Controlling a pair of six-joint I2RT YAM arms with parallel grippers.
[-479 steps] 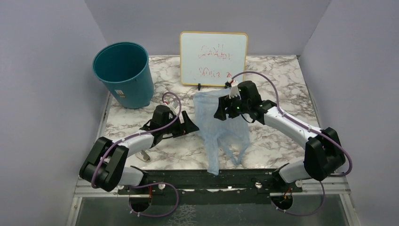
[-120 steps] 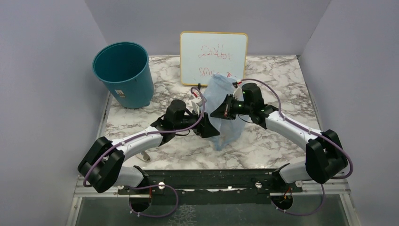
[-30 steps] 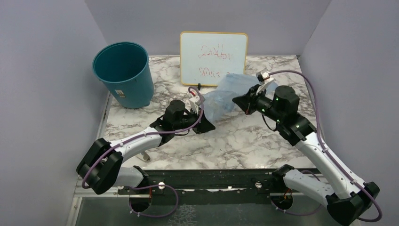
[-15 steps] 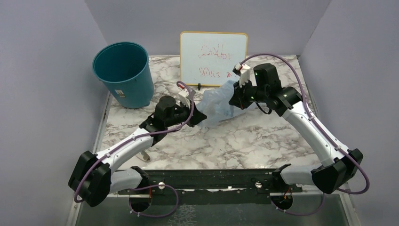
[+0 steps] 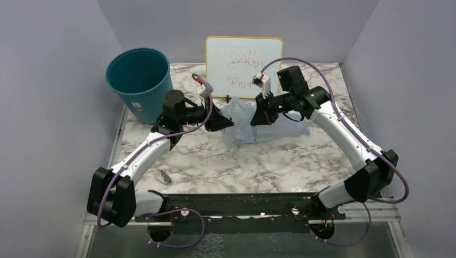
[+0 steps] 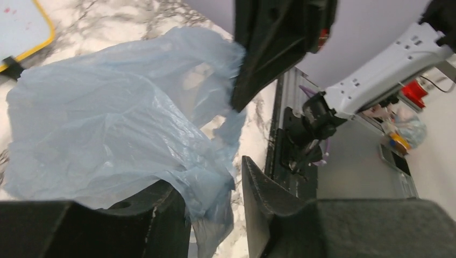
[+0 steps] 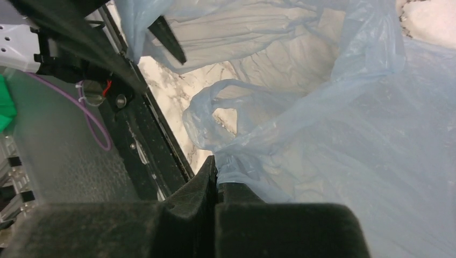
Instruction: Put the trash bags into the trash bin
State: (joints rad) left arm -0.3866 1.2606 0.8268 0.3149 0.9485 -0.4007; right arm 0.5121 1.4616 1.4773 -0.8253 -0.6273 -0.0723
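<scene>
The light-blue trash bag [image 5: 263,128] lies crumpled on the marble table in front of the whiteboard. My right gripper [image 5: 259,116] is shut on a bunched fold of it; the right wrist view shows the jaws [image 7: 216,173] pinched together on the film [image 7: 349,134]. My left gripper [image 5: 225,122] is at the bag's left edge. In the left wrist view its jaws [image 6: 215,188] stand apart, with bag film [image 6: 107,118] draped over one finger and hanging into the gap. The teal trash bin [image 5: 141,83] stands upright at the back left, just left of my left wrist.
A whiteboard [image 5: 244,65] with red scribbles stands at the back centre. A small metal object [image 5: 165,176] lies near the front left. Grey walls close in both sides. The dark rail with the arm bases runs along the near edge [image 5: 242,204].
Both arms have swung left and back toward the bin. The bag has come with them and now rests lower, spread on the table between the grippers.
</scene>
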